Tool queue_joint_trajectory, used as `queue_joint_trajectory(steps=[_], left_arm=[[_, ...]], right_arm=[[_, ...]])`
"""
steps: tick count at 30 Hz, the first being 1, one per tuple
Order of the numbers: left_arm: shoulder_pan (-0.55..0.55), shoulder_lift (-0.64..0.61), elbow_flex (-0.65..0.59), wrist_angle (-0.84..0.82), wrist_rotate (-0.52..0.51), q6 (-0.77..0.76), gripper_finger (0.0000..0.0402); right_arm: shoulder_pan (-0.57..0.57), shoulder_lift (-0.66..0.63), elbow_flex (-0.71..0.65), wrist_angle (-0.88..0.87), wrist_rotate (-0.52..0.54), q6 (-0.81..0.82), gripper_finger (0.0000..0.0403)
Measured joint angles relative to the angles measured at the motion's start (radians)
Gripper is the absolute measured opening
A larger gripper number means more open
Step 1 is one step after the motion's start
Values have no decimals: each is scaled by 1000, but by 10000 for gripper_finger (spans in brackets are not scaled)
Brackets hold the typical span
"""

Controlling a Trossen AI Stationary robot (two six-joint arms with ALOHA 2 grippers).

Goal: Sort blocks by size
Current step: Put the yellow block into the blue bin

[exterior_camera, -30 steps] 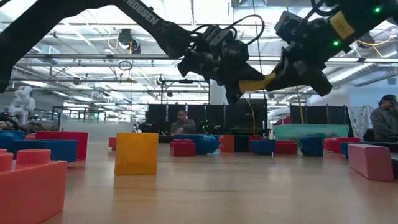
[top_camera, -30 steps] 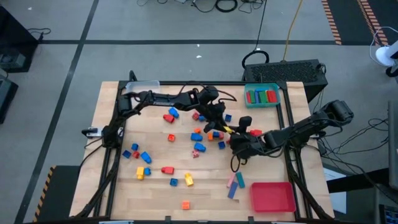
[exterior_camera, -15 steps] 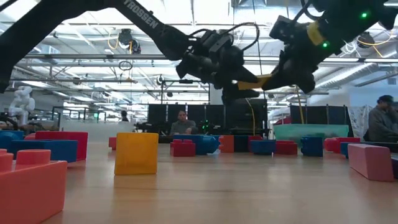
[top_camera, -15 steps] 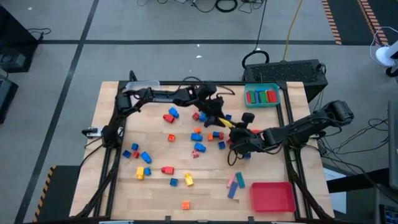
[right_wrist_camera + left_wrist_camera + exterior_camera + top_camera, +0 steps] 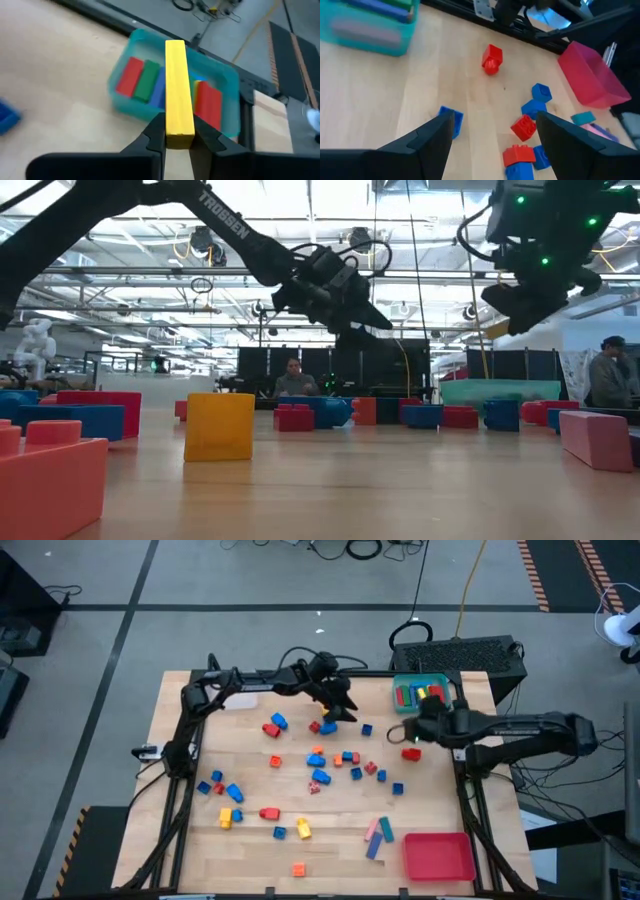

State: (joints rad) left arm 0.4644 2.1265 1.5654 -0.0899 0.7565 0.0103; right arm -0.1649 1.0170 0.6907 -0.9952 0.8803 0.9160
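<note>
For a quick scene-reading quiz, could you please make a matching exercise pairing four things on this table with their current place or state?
Things:
1. yellow bar
2. left gripper
3. red tray
4. teal tray

Places or states:
A. holds red, green and blue long bars
B. clamped between the right gripper's fingers
C. open above scattered red and blue bricks
D. at the table's near right corner, nothing showing in it

Pairs: 1-B, 2-C, 3-D, 4-A

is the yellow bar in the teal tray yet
Not yet: the right gripper holds the yellow bar above the teal tray.
</note>
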Motion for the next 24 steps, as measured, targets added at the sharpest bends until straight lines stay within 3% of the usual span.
queue_joint_trajectory(steps=[5, 12, 16, 24], left_arm=[[-48, 0, 0, 16, -78, 50, 280], [-74, -1, 0, 37, -91, 52, 281], [-74, -1, 0, 30, -90, 53, 281], [-88, -1, 0, 17, -90, 55, 281]], right_arm=[[-175, -1, 0, 61, -36, -155, 38], [-406, 51, -23, 211, -150, -349, 38], [-498, 70, -33, 330, -252, -450, 38], [-620, 136, -35, 356, -321, -503, 38]])
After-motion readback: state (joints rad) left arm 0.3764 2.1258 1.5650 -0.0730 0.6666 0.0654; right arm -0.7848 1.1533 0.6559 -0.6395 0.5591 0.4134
